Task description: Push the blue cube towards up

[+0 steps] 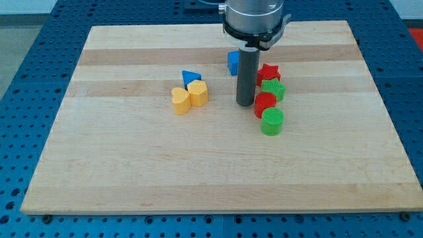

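Note:
The blue cube [232, 62] sits on the wooden board [132, 165] near the view's top centre, partly hidden behind the rod. My tip [246, 104] rests on the board below and slightly right of the cube, a short gap away. It stands just left of a column of red and green blocks.
A red star [269, 71], green block [273, 88], red block [265, 104] and green cylinder [271, 122] form a column right of the tip. A blue triangle [190, 77], a yellow heart [180, 100] and a yellow block [197, 93] cluster to the left.

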